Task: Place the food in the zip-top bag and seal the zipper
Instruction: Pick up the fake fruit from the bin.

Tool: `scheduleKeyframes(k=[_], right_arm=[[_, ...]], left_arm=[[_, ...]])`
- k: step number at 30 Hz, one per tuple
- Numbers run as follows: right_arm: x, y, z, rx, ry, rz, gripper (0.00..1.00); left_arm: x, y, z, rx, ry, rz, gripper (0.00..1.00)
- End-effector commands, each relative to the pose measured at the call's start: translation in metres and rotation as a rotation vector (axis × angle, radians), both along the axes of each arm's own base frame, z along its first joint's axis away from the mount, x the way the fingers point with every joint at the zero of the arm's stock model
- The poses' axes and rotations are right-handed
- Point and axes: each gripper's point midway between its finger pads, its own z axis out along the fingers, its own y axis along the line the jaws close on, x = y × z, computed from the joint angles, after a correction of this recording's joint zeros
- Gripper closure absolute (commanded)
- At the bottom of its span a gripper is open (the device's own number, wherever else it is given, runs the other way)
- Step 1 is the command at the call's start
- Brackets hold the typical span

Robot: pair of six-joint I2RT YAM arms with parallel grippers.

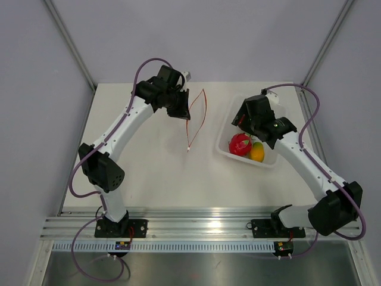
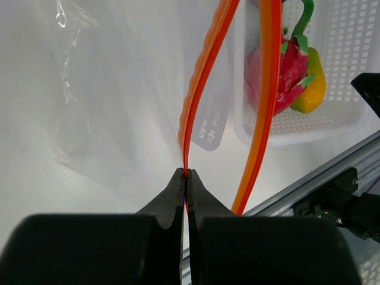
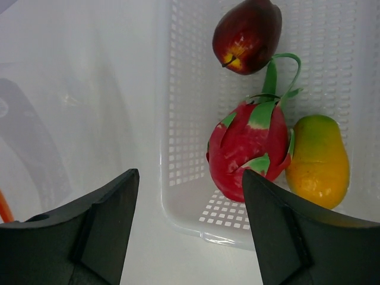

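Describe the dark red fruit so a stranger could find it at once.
On the right of the table stands a white perforated basket. The dark red fruit lies at its far end, beyond the pink dragon fruit and yellow mango. Only it is dark and round.

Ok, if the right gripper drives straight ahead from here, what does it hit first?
Probably the white basket's near wall, which sits between the open right gripper's fingers; the pink-red fruit lies just right of that line. Depth is unclear.
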Motion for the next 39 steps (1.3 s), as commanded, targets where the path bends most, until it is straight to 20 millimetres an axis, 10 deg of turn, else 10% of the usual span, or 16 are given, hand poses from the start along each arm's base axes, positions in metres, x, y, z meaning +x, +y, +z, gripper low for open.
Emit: scheduleKeyframes(k=[1,11,28,36,39], right_arm=[[0.007,-0.016,-0.003,-0.012,0.005,-0.063,0.22],[-0.025,-0.09,-0.081,-0.064,0.371,-0.172,0.21],[-0.032,-0.079,-0.18,-0.045,0.655,0.018,0.26],[-0.023,-0.089,-0.14,-0.069,0.538,-0.023,0.77],[-0.024,-0.093,-0.118,-0.075,0.481,-0.042,0.8]], left_arm=[[0.009,-0.003,0.022,-0.004,-0.074,0.007,1.0],[0.007,-0.013,0.026,0.019,-0.095,-0.032,1.0],[0.001,-0.027,0.008,0.052,-0.057,-0.077,1.0],[0.001,-0.029,0.004,0.061,-0.043,-0.066,1.0],[0.0,-0.036,0.001,0.058,-0.033,-0.075,1.0]])
